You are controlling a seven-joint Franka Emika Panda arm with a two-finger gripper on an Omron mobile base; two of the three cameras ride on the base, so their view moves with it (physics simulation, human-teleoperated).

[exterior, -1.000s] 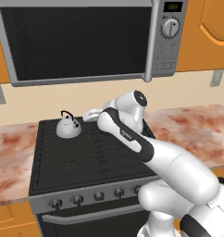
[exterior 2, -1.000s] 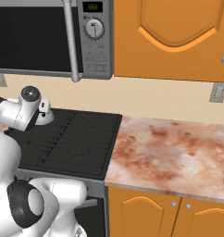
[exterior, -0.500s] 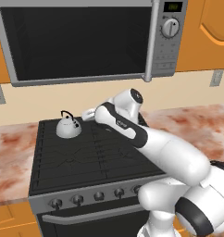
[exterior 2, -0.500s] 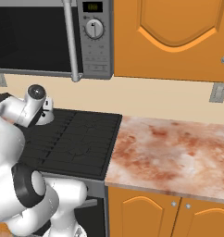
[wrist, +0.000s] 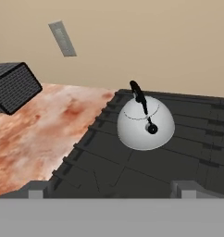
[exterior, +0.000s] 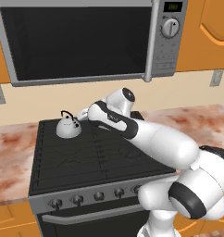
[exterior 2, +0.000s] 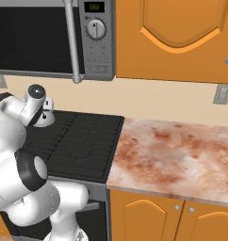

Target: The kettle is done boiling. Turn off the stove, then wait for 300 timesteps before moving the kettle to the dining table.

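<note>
The small silver-white kettle [exterior: 68, 127] with its black arched handle stands upright on the back left burner of the black stove [exterior: 95, 159]. My gripper [exterior: 84, 113] hovers just to the kettle's right, at about the height of its top and apart from it. In the hand view the kettle [wrist: 146, 122] sits ahead on the grates [wrist: 132, 171]. The two fingertips [wrist: 37, 190] stand far apart at the bottom, so the gripper [wrist: 111, 190] is open and holds nothing. In the right base view my arm partly covers the kettle [exterior 2: 43, 120]. The dining table is out of view.
A row of round knobs [exterior: 99, 196] runs along the stove's front. The grey microwave [exterior: 81, 39] hangs low over the cooktop. Marbled counter lies left [exterior: 12, 157] and right [exterior 2: 177, 155] of the stove. A dark box [wrist: 14, 85] stands on the left counter.
My arm has stretched further left and the hand has drawn a little closer to the kettle. The kettle has not moved, and the jaws have stayed open.
</note>
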